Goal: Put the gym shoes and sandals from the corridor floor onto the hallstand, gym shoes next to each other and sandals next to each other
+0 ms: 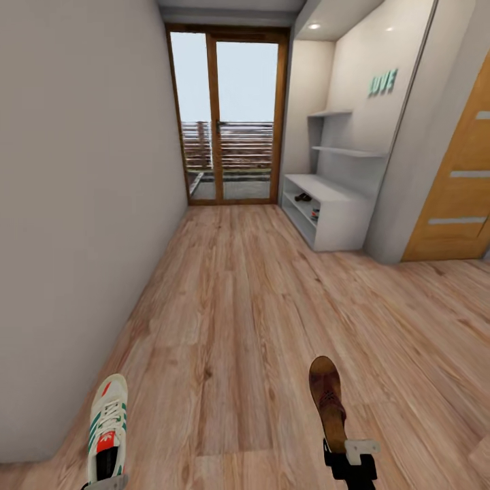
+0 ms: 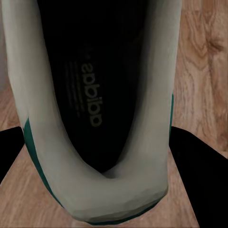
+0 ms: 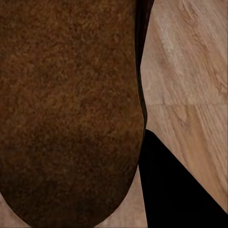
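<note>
Light brown wood planks cover the corridor floor [image 1: 231, 320], which runs straight ahead to a glazed double door [image 1: 228, 116] in a wooden frame, with a slatted railing outside it. A plain pale wall [image 1: 75, 204] closes the corridor on one side. On the other side, near the glazed door, stands the white-grey shoe rack [image 1: 333, 207]: a bench top, low open shelves below and two staggered shelves above, with green letters on the wall panel over them. Small dark items sit in its low shelves, too small to identify. Beside the rack is a wooden door [image 1: 459, 184] with pale horizontal strips.

At the lower edge of the head view the left gripper [image 1: 105, 484] carries a gym shoe [image 1: 107, 425], white with green stripes and a red tongue patch, its toe pointing forward along the corridor and clear of the planks. In the left wrist view the shoe's heel end and dark insole fill the space between the two black fingers [image 2: 197, 171], which stand on either side of the heel, closed against it.

The right gripper [image 1: 350, 463] holds a dark brown sandal [image 1: 328, 401] by its heel end, toe forward, also above the floor and well apart from the rack. In the right wrist view the brown sole sits against one black finger [image 3: 175, 190]; the other finger is hidden behind the sandal.
</note>
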Tool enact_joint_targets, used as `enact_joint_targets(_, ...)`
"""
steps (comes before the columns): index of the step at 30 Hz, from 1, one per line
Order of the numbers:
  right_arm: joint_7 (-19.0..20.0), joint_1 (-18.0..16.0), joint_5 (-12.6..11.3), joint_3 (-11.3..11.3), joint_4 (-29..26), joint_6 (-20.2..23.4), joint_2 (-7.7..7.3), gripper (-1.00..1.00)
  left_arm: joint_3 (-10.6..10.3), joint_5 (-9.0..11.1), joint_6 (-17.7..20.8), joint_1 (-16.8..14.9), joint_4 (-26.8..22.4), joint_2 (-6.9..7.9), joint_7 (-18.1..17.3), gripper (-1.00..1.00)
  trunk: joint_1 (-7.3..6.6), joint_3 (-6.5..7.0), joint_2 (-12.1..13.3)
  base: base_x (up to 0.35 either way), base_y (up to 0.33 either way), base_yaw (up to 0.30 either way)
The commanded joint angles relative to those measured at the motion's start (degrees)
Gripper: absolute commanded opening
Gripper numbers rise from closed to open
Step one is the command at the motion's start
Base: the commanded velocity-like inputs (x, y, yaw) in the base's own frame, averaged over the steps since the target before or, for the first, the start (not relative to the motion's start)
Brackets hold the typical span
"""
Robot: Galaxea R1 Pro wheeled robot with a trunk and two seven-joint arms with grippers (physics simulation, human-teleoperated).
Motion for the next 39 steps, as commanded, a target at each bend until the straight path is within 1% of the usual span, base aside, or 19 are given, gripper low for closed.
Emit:
enact_joint_targets(1, 0.01, -0.04, 0.48, -0.44, 0.06, -0.17, 0.00, -1.00, 0.40, -0.54, -0.23, -0.05, 0.03, -0.05, -0.17, -1.00, 0.02, -0.05, -0.02, 0.335, 0.000, 0.001)
enact_joint_targets(17, 0.28, -0.04, 0.67, -0.37, 0.18, -0.17, -0.34, -1.00, 0.40, -0.56, -0.25, -0.06, 0.10, -0.05, -0.17, -1.00, 0.02, -0.05, -0.02, 0.336, 0.000, 0.000)
enact_joint_targets(39, 0.12, -0.04, 0.67, -0.37, 0.18, -0.16, -0.37, -1.00, 0.40, -0.53, -0.30, -0.06, 0.05, -0.05, -0.17, -1.00, 0.02, -0.05, -0.02, 0.337, 0.000, 0.000)
